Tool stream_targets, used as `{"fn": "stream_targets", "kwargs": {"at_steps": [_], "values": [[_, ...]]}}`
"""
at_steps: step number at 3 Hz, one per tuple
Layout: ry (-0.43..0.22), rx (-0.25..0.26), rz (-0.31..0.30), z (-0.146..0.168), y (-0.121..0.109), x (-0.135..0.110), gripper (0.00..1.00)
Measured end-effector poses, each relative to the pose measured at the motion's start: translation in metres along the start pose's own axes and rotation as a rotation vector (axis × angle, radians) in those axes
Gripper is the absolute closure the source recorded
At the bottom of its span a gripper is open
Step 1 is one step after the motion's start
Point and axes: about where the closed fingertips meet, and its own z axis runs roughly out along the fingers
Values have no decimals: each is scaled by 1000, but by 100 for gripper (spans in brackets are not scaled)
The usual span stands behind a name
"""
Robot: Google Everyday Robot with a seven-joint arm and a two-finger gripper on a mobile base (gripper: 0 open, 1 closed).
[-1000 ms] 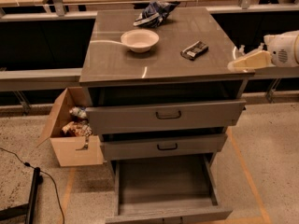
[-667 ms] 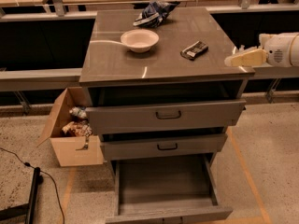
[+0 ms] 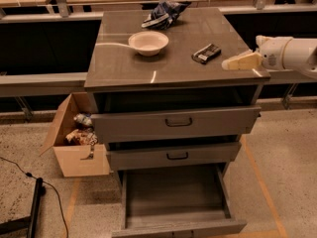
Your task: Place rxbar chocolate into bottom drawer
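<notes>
- The hand [image 3: 241, 62] hangs over the right edge of the bench [image 3: 124, 66], close to the front right corner, its pale tip pointing left across the top. It holds nothing. I cannot tell whether it is spread or pressed together.
- The rxbar chocolate [image 3: 206, 53] lies flat on the bench near the right edge, just left of the hand's tip and apart from it. It sits at a slant, so the hand would likely have to turn to take it across its narrow side.
- The bottom drawer [image 3: 173, 192] is pulled well out with its grey floor bare, evidently opened to receive the bar. The two upper drawers [image 3: 173, 124] are only slightly out and do not cover it.
- The white bowl [image 3: 148, 42] sits mid-bench and the patterned bag [image 3: 163, 14] lies at the back edge. Both are well clear of the reach to the bar.
- My reading is that the approach is under way and the grasp is not yet made.
</notes>
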Motion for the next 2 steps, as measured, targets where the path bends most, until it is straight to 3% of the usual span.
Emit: {"fn": "stream_targets", "kwargs": {"at_steps": [2], "values": [[7,-30,3,57,6,-5,0]]}}
